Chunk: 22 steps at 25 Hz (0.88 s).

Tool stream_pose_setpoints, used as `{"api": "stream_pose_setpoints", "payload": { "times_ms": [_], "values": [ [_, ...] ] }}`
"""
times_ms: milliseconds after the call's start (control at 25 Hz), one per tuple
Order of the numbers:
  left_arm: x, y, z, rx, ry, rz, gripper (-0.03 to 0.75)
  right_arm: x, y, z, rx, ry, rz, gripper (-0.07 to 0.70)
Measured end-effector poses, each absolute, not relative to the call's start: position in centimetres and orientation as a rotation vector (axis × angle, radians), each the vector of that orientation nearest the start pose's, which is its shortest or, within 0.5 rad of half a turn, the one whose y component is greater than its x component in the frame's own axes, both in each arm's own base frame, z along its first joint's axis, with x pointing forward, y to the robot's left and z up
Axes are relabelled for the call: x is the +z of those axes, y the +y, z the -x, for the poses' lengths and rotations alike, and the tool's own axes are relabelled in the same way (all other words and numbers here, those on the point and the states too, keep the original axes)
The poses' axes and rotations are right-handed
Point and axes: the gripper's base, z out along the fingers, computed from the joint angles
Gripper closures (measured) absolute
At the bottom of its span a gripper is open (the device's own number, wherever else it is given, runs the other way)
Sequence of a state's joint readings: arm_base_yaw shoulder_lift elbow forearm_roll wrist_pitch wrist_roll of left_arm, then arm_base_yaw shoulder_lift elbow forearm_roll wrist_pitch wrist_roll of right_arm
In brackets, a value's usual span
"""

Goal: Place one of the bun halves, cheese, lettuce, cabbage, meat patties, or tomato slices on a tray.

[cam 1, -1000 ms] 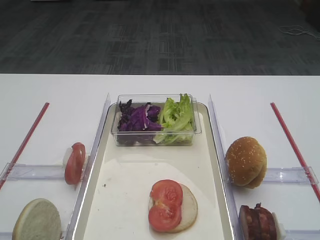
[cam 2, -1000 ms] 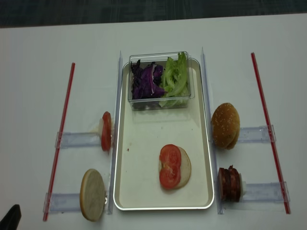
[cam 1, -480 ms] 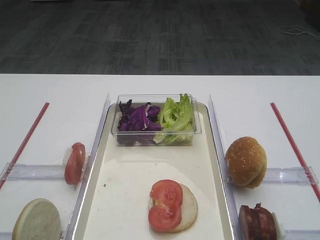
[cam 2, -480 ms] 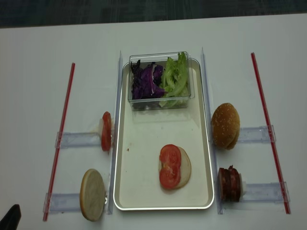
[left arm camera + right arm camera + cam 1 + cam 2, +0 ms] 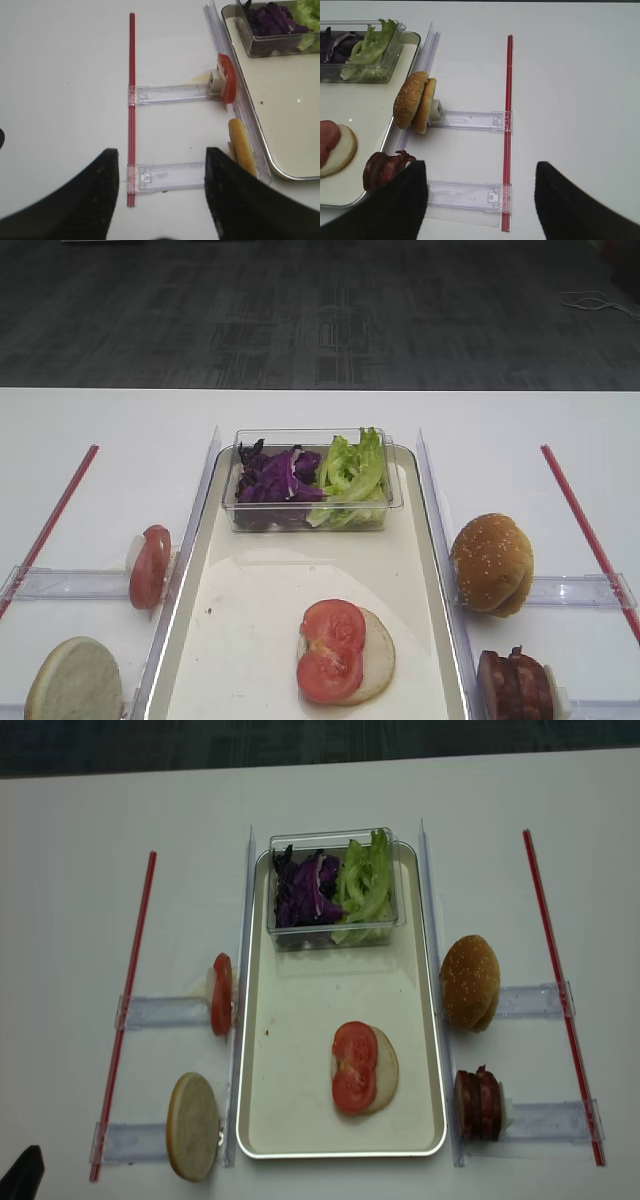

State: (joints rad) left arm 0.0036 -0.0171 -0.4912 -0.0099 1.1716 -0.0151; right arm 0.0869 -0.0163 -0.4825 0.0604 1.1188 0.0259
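A flat bun half [image 5: 383,1072] lies on the cream tray [image 5: 310,1010] with tomato slices [image 5: 354,1065] on top of it. At the tray's far end a clear tub [image 5: 330,935] holds cabbage [image 5: 305,888] and lettuce [image 5: 365,880]. Left of the tray, another tomato slice [image 5: 221,993] and a pale bun half [image 5: 192,1125] stand on edge. On the right are a sesame bun [image 5: 470,982] and meat patties [image 5: 478,1103]. No cheese is in view. My left gripper [image 5: 161,155] hangs open and empty in front of the lower left rack. My right gripper [image 5: 480,167] is open and empty, held high and back from the patties [image 5: 385,170].
Clear plastic racks [image 5: 160,1011] [image 5: 535,1000] hold the food on both sides of the tray. Two red strips [image 5: 130,990] [image 5: 555,975] run along the outer ends of the racks. A clear rail [image 5: 243,920] borders each long side of the tray.
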Motion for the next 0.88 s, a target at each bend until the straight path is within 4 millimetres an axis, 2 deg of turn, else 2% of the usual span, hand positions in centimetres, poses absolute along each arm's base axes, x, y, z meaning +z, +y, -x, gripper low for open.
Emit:
{"api": "stream_pose_setpoints", "payload": {
  "times_ms": [880],
  "values": [
    [26.6,-0.12,1.15,-0.024,2.147,0.021,0.316,26.78,0.42,0.84,0.141,2.104,0.069,0.163]
  ]
}}
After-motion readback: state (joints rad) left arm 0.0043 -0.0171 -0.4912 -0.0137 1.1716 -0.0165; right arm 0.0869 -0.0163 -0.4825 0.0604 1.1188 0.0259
